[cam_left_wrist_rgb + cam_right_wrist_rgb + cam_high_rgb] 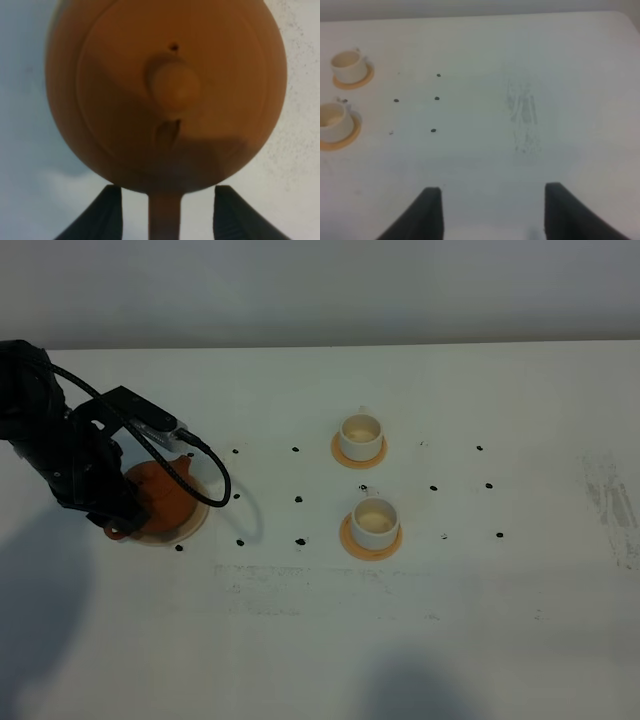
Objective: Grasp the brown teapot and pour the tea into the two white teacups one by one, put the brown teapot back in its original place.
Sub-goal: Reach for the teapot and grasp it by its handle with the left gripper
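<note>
The brown teapot (162, 498) stands on the large beige coaster (192, 528) at the table's left. My left gripper (118, 516) is down at its handle. In the left wrist view the teapot (165, 90) fills the picture, and the open left gripper (168, 190) has a finger on each side of the handle (165, 217), apart from it. The two white teacups (361, 434) (374, 521) stand on small orange coasters at mid table, cream inside. No tea shows. My right gripper (492, 189) is open and empty above bare table; the cups (345, 62) (331, 120) lie off to one side of it.
Small black dots (298, 500) mark the white table (500, 580). A scuffed patch (610, 505) lies near the right edge. The left arm's cable (215, 475) loops beside the teapot. The right arm is out of the exterior high view.
</note>
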### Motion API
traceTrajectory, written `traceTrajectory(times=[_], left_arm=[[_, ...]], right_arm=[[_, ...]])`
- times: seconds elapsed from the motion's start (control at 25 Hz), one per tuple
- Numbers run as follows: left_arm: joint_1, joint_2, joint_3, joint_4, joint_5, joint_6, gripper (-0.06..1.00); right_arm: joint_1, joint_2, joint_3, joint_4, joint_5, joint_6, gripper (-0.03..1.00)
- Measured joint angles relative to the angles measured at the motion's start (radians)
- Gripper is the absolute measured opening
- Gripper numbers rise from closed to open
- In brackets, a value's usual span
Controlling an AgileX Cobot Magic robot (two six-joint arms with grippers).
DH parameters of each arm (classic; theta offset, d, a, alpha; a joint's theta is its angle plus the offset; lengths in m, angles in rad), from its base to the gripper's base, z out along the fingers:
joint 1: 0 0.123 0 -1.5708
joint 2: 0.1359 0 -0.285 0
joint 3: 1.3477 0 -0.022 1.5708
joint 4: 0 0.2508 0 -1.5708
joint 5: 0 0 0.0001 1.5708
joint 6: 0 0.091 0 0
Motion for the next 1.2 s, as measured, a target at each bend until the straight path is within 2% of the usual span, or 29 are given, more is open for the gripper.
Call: traceTrajectory(times=[0.16,0.24,0.36,0.76,1.2], left_arm=[[0.000,0.000,0.000,-0.001,0.003,-0.005,0.40],[0.000,0.000,0.000,0.004,0.004,-0.006,0.32],[0.000,0.000,0.000,0.026,0.007,-0.023,0.11],[0.000,0.000,0.000,0.045,0.004,-0.034,0.12],[0.000,-0.077,0.000,0.059,0.004,0.004,0.12]], right_arm=[[0.000,0.000,0.000,0.000,0.000,0.000,0.44],[0.000,0.000,0.000,0.000,0.000,0.000,0.44],[0.000,0.000,0.000,0.000,0.000,0.000,0.44],[0.000,0.000,0.000,0.000,0.000,0.000,0.44],[0.000,0.000,0.000,0.000,0.000,0.000,0.44]])
